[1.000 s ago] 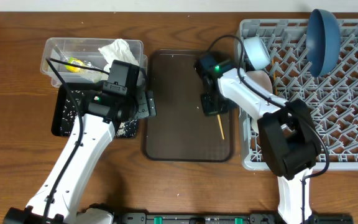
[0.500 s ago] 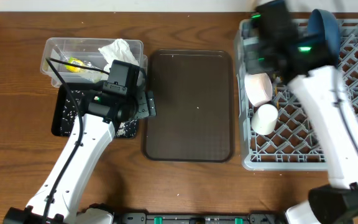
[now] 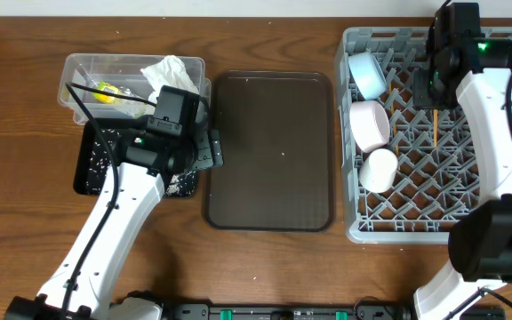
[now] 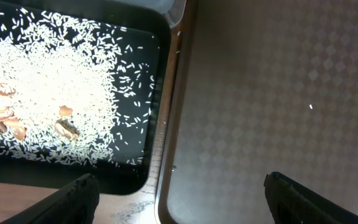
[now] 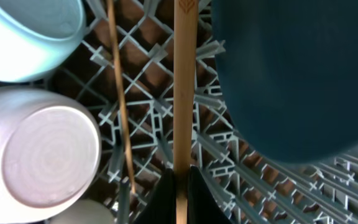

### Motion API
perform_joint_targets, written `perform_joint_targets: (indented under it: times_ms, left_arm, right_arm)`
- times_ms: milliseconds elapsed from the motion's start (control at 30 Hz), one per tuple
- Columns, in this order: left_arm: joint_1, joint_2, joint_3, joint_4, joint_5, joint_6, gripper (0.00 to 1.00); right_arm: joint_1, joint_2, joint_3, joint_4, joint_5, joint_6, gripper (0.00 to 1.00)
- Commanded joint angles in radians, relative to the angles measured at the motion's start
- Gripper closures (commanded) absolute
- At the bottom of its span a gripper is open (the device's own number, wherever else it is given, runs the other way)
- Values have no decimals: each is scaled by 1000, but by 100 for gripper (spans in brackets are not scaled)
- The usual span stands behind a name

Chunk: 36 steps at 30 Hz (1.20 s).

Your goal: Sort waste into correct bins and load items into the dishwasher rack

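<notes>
Right gripper [image 5: 180, 180] clenched on chopstick [image 5: 183, 81]; stick projects ahead over dishwasher rack [image 5: 151, 127], beside dark blue dish [image 5: 291, 74].

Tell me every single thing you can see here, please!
rack: 1, grey, right side of the table
bowls: 2, light blue and white, left part of the rack
cup: 1, white, in the rack next to the white bowl
dish: 1, dark blue, at the rack beside the held chopstick
chopsticks: 2, wooden, one held over the rack, one lying in it
big tray: 1, brown, middle
tub: 1, clear, far left
tissue: 1, white, in the tub
wrapper: 1, yellow, in the tub
small tray: 1, black, beside the tub
rice: many grains, white, on the small tray
left arm: white and black, jaws open
right arm: white and black, jaws shut on a chopstick
</notes>
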Motion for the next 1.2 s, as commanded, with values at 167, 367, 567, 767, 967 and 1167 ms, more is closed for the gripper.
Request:
perform_joint_targets:
  times_ms: [167, 367, 567, 767, 967, 1167]
  left_arm:
    - [3, 0, 3, -1, -8, 6, 12]
    - [3, 0, 3, -1, -8, 6, 12]
    - [3, 0, 3, -1, -8, 6, 12]
    - [3, 0, 3, -1, -8, 6, 12]
    - [3, 0, 3, -1, -8, 6, 12]
    - [3, 0, 3, -1, -8, 6, 12]
  right_arm:
    - [-31, 43, -1, 8, -37, -46, 99]
    - [-30, 43, -1, 25, -92, -59, 98]
    - [-29, 43, -1, 26, -103, -59, 38]
    - [-28, 41, 0, 15, -122, -55, 35]
    - [-11, -21, 1, -31, -255, -56, 39]
    - [59, -214, 2, -50, -362, -55, 35]
